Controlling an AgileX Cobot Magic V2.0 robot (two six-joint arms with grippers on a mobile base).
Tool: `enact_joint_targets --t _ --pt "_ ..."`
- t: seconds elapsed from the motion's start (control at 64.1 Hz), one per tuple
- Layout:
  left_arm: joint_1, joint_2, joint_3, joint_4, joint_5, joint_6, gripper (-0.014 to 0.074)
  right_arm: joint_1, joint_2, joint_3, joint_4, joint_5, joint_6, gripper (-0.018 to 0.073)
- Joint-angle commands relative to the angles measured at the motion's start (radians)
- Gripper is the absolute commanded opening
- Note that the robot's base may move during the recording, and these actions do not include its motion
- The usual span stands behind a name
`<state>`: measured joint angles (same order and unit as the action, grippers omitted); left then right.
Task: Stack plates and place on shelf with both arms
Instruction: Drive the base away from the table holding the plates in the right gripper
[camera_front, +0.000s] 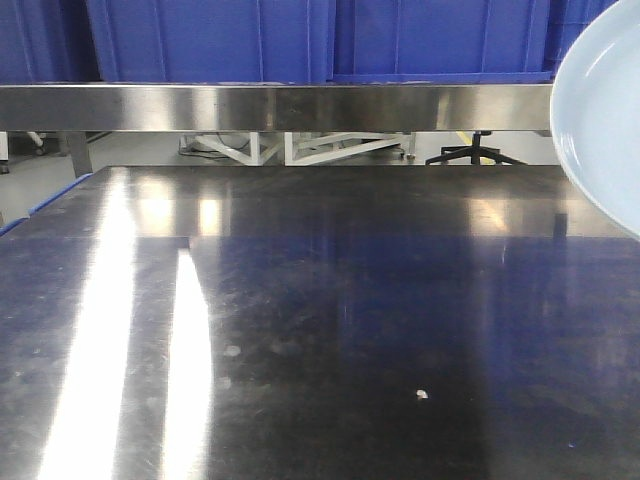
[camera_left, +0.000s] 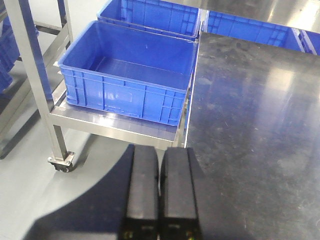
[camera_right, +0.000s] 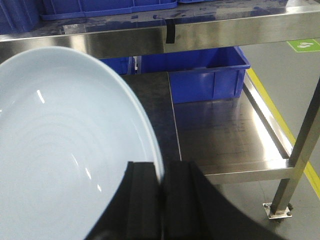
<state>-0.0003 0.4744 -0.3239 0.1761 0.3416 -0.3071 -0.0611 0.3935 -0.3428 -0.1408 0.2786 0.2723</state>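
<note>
A broad steel table (camera_front: 330, 330) fills most of the front view, scuffed and streaked with glare. Above its far edge runs a brushed steel shelf (camera_front: 280, 107), with blue crates (camera_front: 200, 40) standing in a row on top. In the left wrist view an open blue crate (camera_left: 130, 75) sits on a low steel trolley (camera_left: 110, 129) just beside the table's edge, with a second crate just behind it. One caster (camera_left: 62, 162) shows on the grey floor. One plate (camera_right: 65, 145), pale bluish-white and glossy, is off the table. It is tilted in the air at the right edge of the front view, overlapping the shelf's front rail. The right gripper (camera_right: 161, 200) has its black fingers nipped on the plate's near rim. The left gripper (camera_left: 159, 200) hangs over the table's left edge, fingers pressed together with nothing between them. A tiny white speck (camera_front: 421, 394) lies on the table towards the front
</note>
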Motion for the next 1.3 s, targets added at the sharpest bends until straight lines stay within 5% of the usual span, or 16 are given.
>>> enact_joint_targets --t 0.0,1.28 --pt "0.001 0.004 -0.026 -0.001 -0.081 -0.012 0.0083 -0.007 0.002 -0.029 -0.008 -0.097 -0.005 0.0048" --pt "0.001 0.004 -0.026 -0.001 -0.081 -0.012 0.0083 -0.007 0.002 -0.029 -0.008 -0.097 -0.005 0.0048"
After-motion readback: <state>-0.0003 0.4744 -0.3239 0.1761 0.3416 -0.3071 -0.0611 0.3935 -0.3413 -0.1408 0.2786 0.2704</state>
